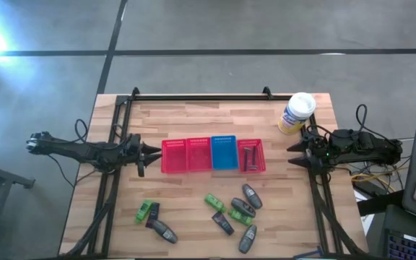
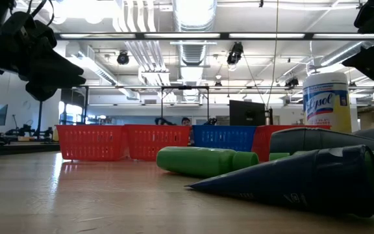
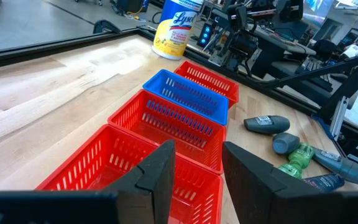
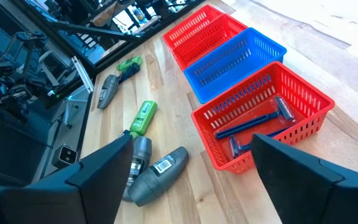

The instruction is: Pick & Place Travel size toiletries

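The toiletries lie loose on the near half of the table: green tubes (image 1: 146, 211) (image 1: 214, 202), grey oval bottles (image 1: 251, 195) (image 1: 248, 238) and black tubes (image 1: 222, 222). In the low view a green tube (image 2: 200, 160) and a black tube (image 2: 304, 179) lie on their sides. Dark razors (image 4: 260, 124) lie in the rightmost red basket (image 1: 250, 156). My left gripper (image 1: 146, 153) (image 3: 197, 168) hovers open at the left end of the basket row. My right gripper (image 1: 295, 154) (image 4: 191, 168) hovers open, wide, at the right end. Neither holds anything.
Four mesh baskets stand in a row mid-table: two red (image 1: 173, 155) (image 1: 198, 154), one blue (image 1: 224, 153), one red. A large white canister (image 1: 297, 113) stands at the far right corner. Bare wood lies along the far edge and near left.
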{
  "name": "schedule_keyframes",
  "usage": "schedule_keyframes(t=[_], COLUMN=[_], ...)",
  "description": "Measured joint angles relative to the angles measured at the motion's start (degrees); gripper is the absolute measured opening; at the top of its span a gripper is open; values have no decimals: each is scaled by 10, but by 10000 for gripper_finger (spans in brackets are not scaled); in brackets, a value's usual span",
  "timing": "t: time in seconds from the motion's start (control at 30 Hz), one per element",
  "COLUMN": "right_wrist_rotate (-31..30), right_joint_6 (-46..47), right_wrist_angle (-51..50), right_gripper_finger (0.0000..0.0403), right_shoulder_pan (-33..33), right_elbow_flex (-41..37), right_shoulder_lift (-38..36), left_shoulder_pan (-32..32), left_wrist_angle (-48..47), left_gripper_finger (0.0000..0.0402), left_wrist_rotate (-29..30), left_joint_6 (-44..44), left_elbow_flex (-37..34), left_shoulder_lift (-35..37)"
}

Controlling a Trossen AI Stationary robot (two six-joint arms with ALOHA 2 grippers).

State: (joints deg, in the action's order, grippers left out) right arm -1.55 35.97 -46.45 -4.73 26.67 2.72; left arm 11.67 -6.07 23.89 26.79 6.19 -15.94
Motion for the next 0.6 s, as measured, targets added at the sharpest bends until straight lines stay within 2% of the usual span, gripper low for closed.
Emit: schedule_keyframes(t=[0.4, 0.6], right_wrist_rotate=[0, 0], right_joint_6=[0, 0], right_wrist_angle=[0, 0], right_gripper_finger=[358, 352], right_shoulder_pan=[0, 0], right_elbow_flex=[0, 0], right_shoulder_lift=[0, 0], left_shoulder_pan=[0, 0], left_wrist_angle=[0, 0], left_gripper_finger=[138, 138], left_wrist_rotate=[0, 0], left_joint_6=[0, 0], left_elbow_flex=[0, 0], left_shoulder_lift=[0, 0])
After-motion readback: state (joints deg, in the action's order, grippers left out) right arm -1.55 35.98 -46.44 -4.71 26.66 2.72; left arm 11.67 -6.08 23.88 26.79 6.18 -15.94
